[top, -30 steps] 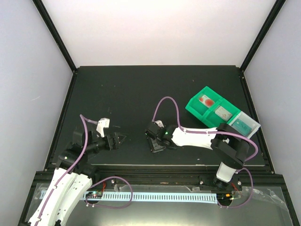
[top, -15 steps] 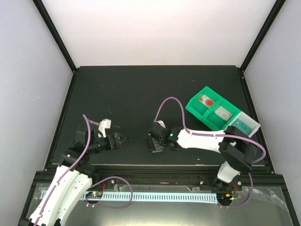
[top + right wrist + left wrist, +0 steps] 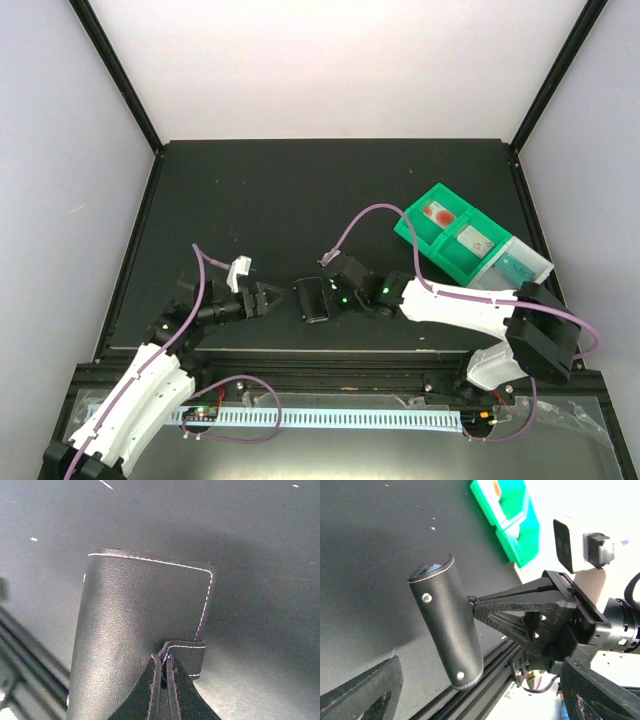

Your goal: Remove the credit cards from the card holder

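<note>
The left gripper [image 3: 266, 298] is held low, with its fingers spread wide. Nothing is held in it. It is pointed straight at the card holder [image 3: 445, 620], which is found just in front of its fingertips. It looks to be kept ready there, so that the black holder can be caught from this side.

The card holder is folded shut, with its black outside shown. It is stood up on one end, between the two grippers. Whether its bottom edge is touching the table [image 3: 250, 190] cannot be told.

On its far side, the small snap tab [image 3: 187, 655] is pinched by the right gripper [image 3: 161, 666], whose fingers are pressed tight together on it. The tab is thin and sticks out, so it is an easy thing to be grabbed. By it, the holder is kept up and steady.

Well behind the right gripper, a green tray [image 3: 412, 230] is seen. Three credit cards [image 3: 474, 241] are laid in it, one in each part: a white one with red marks, a grey one and a teal one. So these cards are judged to be out of the holder already, but another one seems to be still inside it.
</note>
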Controlling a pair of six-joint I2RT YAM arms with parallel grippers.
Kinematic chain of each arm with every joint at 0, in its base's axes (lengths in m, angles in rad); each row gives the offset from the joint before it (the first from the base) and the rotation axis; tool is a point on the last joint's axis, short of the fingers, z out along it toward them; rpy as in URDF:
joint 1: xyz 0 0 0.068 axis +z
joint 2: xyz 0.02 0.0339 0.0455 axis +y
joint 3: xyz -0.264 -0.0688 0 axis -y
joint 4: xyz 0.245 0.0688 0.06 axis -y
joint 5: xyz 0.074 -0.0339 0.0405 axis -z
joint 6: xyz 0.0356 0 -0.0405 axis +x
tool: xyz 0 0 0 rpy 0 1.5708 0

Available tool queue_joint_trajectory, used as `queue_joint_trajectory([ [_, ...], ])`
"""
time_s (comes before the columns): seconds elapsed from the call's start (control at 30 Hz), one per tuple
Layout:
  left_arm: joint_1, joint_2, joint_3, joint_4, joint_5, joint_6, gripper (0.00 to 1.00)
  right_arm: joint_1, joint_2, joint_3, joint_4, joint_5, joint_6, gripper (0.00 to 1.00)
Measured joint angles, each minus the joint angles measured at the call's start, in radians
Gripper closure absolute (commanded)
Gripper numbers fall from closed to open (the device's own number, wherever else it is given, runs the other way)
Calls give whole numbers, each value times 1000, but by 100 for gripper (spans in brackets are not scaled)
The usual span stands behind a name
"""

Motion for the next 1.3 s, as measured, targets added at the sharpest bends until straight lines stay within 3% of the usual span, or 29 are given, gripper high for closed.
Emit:
queue_joint_trajectory([
  [0.17, -15, 28, -98, 198, 44, -120, 12, 0, -57, -17, 70, -78, 26, 99],
  [0.5, -61, 95, -110, 267, 32, -167, 26, 2, -90, -17, 174, -176, 76, 99],
  [0.83, -91, 170, -82, 267, 5, -157, 62, 3, -80, -31, 183, -201, 82, 99],
  [0.93, -92, 167, -80, 259, -5, -150, 83, 3, -80, -36, 184, -201, 82, 99],
  [1.03, -96, 160, -79, 255, -14, -144, 98, 4, -80, -46, 190, -199, 82, 99],
  [1.3, -96, 157, -79, 219, -36, -141, 98, 5, -93, -74, 209, -190, 84, 99],
])
